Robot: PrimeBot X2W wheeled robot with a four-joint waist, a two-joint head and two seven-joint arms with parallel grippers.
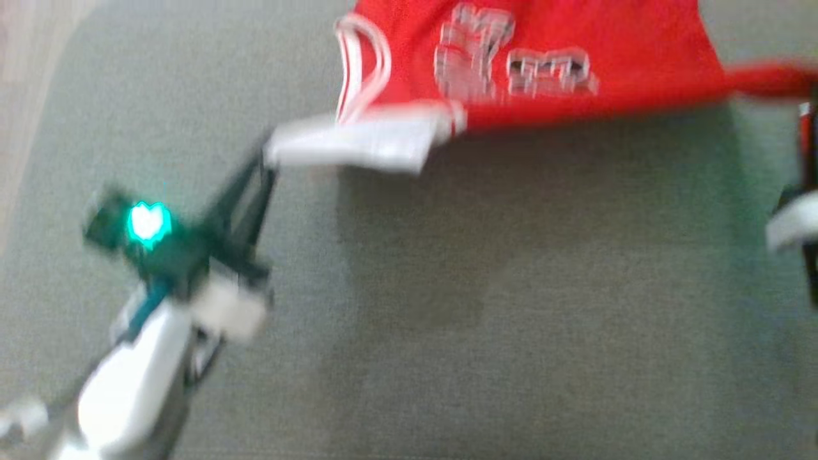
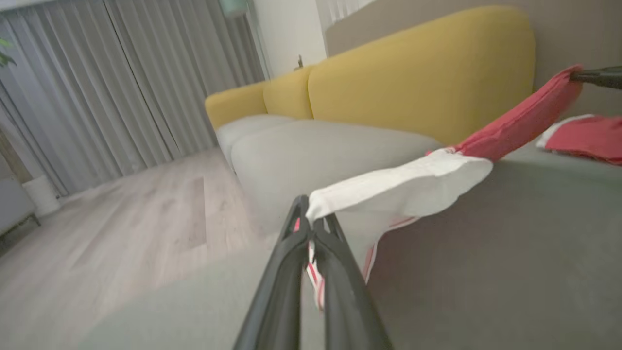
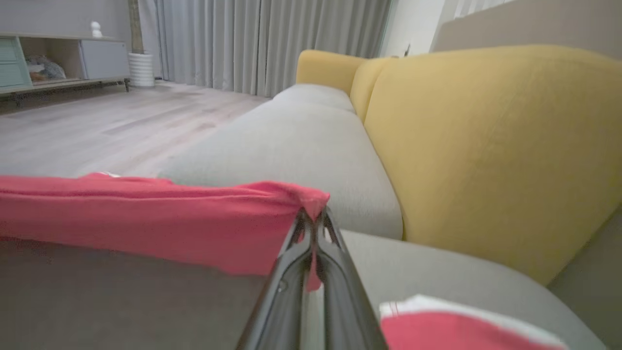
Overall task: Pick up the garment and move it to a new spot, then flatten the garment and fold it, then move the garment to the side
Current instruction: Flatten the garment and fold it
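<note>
The garment [image 1: 543,57] is a red jersey with white trim and white-outlined black lettering, stretched in the air across the top of the head view above the grey sofa seat [image 1: 447,306]. My left gripper [image 1: 265,153] is shut on its white-trimmed corner [image 2: 403,189], the fabric pinched between the fingers [image 2: 291,253]. At the far right edge my right gripper [image 1: 808,108] is shut on the red corner [image 3: 146,214], which bunches at the fingertips in the right wrist view. Another red garment rests on the seat.
A yellow backrest [image 3: 486,146] runs behind the grey seat cushions [image 2: 311,155]. Wooden floor [image 2: 121,218] lies beyond the sofa's edge, with grey curtains [image 3: 267,43] and a low cabinet [image 3: 58,58] farther off.
</note>
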